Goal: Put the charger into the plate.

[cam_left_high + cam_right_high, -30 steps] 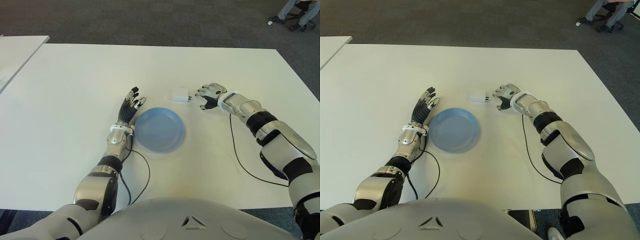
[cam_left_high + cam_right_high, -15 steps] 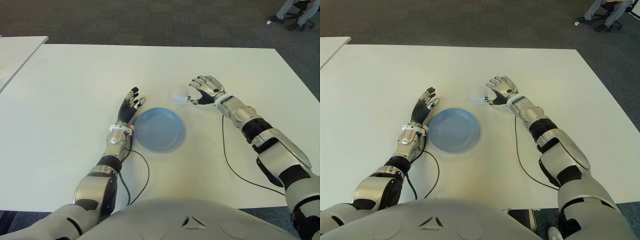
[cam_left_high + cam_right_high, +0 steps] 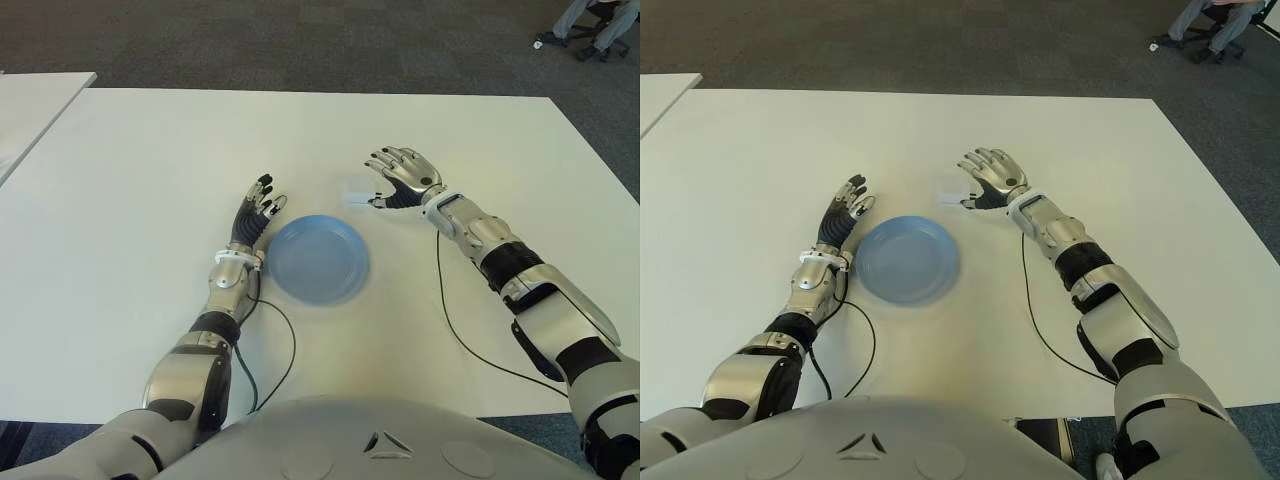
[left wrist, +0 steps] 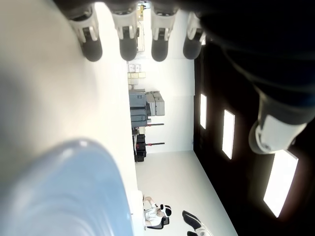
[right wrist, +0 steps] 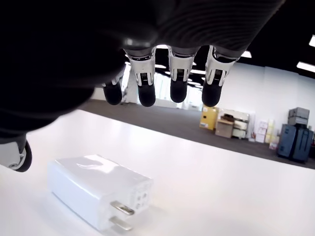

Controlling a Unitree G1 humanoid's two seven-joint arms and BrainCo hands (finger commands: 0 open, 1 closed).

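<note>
Charger [image 5: 93,189], a small white block with two metal prongs, lies flat on the white table [image 3: 140,160]. From the blue plate [image 3: 318,259] it is at about 1 o'clock, near the rim but not touching it. The plate has nothing in it.

Right hand [image 3: 402,177] is just beside the charger, on its 3 o'clock side in the eye views. The palm is turned down and toward the charger, and the fingers [image 5: 178,78] are spread and extended, holding nothing. In the right wrist view the four fingertips hang above the charger with clear space between them and its top, and the thumb tip [image 5: 15,155] shows close beside the end of the charger that is opposite to the prongs. Whether the thumb touches the block, I cannot tell.

Left hand [image 3: 252,217] shows at about 10 o'clock from the plate, just beside its rim. Its fingers [image 4: 127,34] are straight and a little apart, and they grip nothing. In the left wrist view the curved blue edge of the plate is near the hand.

A thin black cable [image 3: 455,320] lies on the table beside the right forearm, and another one [image 3: 282,345] curves near the left forearm. Far behind the table, on the dark carpet [image 3: 300,40] at 1 o'clock, the legs of a person [image 3: 590,20] are visible.
</note>
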